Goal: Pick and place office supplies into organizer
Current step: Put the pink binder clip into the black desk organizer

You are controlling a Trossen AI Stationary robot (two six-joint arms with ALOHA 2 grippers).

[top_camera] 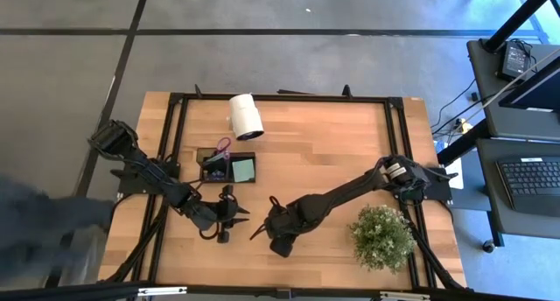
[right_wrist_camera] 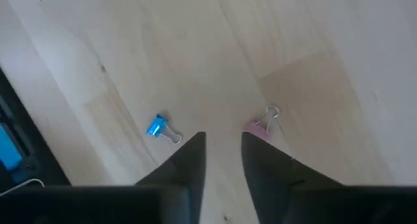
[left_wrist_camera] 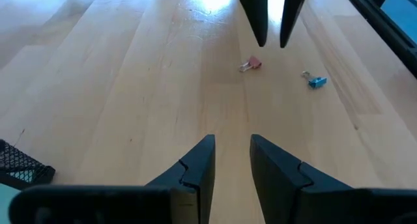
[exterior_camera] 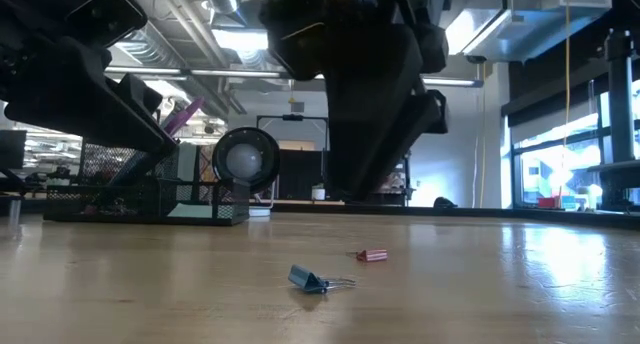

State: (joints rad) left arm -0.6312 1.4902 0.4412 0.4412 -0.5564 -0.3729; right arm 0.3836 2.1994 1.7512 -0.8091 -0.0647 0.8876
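Pink clip (right_wrist_camera: pixel 259 128) beside right gripper (right_wrist_camera: pixel 223 160)

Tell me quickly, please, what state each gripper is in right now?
Left gripper: open, empty, above bare table.
Right gripper: open, holding nothing, above the pink clip.

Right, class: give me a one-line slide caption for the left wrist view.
Left gripper open over bare wood, pink clip and blue clip ahead below the right gripper.
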